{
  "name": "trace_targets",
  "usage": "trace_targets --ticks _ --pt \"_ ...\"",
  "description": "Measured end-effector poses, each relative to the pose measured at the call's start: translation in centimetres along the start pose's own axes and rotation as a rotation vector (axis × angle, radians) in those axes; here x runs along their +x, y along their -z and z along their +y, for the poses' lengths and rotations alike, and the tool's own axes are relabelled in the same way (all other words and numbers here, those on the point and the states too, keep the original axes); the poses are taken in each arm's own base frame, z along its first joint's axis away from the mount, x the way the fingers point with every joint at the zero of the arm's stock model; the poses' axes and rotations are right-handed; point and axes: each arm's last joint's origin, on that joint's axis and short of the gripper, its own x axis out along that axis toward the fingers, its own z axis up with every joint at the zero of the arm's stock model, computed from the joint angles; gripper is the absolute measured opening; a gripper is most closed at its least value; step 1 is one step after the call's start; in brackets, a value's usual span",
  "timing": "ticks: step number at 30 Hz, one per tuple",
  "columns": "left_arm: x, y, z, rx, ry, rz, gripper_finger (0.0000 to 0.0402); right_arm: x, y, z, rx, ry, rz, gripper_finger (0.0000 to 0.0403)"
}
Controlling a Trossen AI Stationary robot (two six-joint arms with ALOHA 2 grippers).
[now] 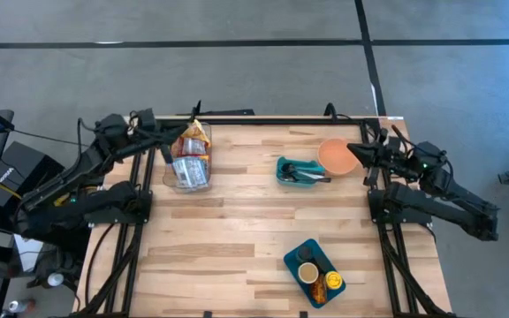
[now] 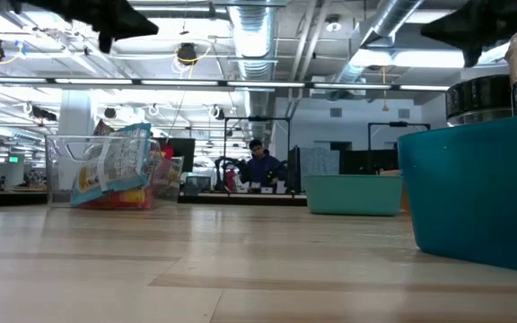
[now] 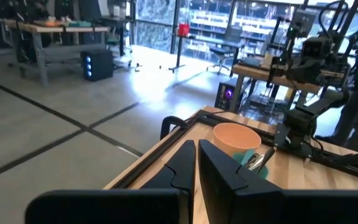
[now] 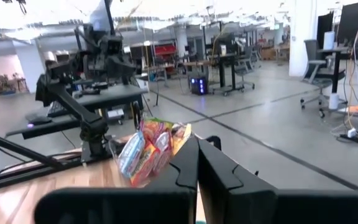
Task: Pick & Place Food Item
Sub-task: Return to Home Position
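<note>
Wood table [image 1: 237,230] lies under my two arms. My left gripper [image 3: 196,149] hangs over the far left side of the table, near the clear bin [image 1: 184,184]. Its two fingers are pressed together and hold nothing. My right gripper [image 4: 197,146] hangs over the far right side, just beside the orange bowl [image 1: 336,156]. Its fingers are pressed together too, with nothing between them.

The clear bin has bright snack bags [image 4: 145,149] in it. The green bin [image 1: 281,168] sits right next to the bowl, but I cannot tell if they touch. Black spoons [image 1: 307,175] lie in the green bin.

The blue bin [image 1: 288,258] sits by the near edge of the table, well apart from both grippers. The orange pack [image 1: 332,283] lies in the blue bin at its near end, beside a round cup [image 1: 308,272].

Far behind the table, a person [image 2: 258,166] is in the room.
</note>
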Motion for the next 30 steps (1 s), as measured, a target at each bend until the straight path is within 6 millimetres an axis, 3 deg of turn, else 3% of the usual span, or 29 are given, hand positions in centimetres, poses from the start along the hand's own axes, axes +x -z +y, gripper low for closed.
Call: trace_targets --ticks 12,30 --pt "-4.1 3.3 -0.3 0.001 -0.017 -0.124 0.0011 -0.8 3.3 -0.3 0.009 -0.005 -0.044 0.0" --pt "-4.7 8.4 0.1 0.002 -0.026 -0.167 0.0011 0.8 7.7 -0.9 -0.004 -0.007 -0.062 0.0"
